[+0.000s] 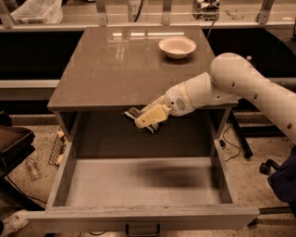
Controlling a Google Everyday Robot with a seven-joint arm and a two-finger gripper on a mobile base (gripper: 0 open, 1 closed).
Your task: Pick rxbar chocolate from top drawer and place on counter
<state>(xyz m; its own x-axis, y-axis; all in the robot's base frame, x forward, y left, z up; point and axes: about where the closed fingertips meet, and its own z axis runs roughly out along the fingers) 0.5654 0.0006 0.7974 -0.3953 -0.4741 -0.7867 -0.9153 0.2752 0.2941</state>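
The top drawer (63,172) is pulled wide open below the counter (115,69); its pale grey floor is bare and its dark handle (142,229) is at the bottom edge. My gripper (141,119) hangs above the back of the drawer, just under the counter's front edge. It is shut on the rxbar chocolate (133,112), a small dark flat bar sticking out to the left between the tan fingers (152,115). The white arm reaches in from the right.
A white bowl (177,46) sits on the counter at the back right. A railed shelf (138,14) with a plastic bag (34,10) runs behind. A dark chair (11,143) and a bottle (31,169) are at the left, cables and a wheeled base (266,166) at the right.
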